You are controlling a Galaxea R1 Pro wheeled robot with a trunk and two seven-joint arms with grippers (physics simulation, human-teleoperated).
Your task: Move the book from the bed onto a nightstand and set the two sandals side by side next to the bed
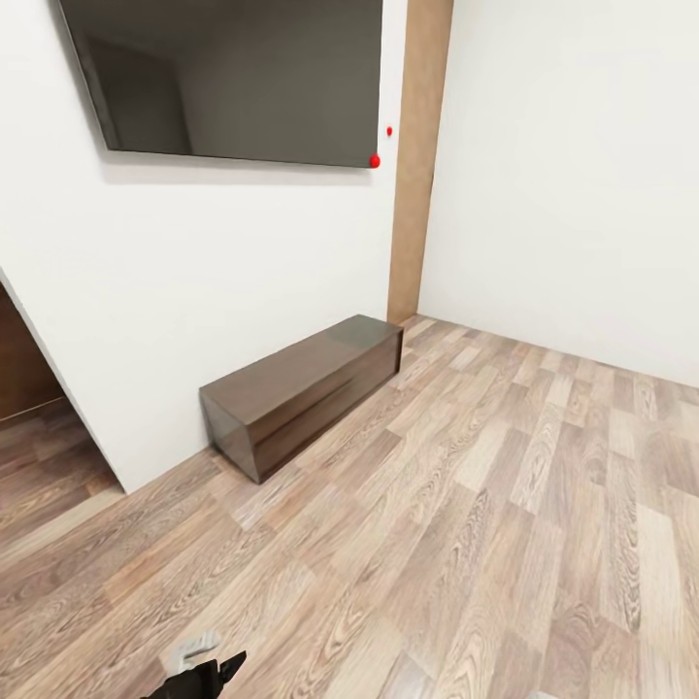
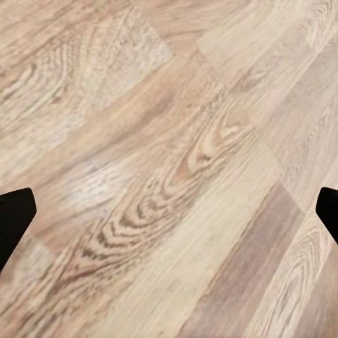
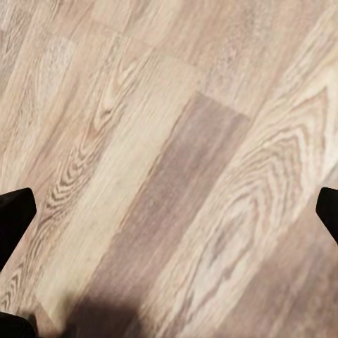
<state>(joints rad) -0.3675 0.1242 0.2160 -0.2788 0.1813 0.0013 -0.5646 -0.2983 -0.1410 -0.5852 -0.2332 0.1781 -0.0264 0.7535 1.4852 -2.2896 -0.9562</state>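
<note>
White walls (image 1: 544,146); light-brown wood-plank floor (image 1: 466,544); low dark-brown wooden cabinet (image 1: 301,393) against wall beneath wall-mounted dark flat screen (image 1: 233,73).

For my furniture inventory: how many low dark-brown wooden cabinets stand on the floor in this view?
1. The low dark-brown wooden cabinet stands against the white wall, below the dark wall-mounted screen. Others may stand outside the view.

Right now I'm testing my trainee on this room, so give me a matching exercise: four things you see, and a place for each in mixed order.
Things:
1. screen
2. low cabinet
3. wood trim strip
4. left gripper

Places:
A. standing on the floor against the wall
B. at the bottom edge of the head view
C. mounted high on the wall
D. running up the wall at the corner

Pairs: 1-C, 2-A, 3-D, 4-B
</note>
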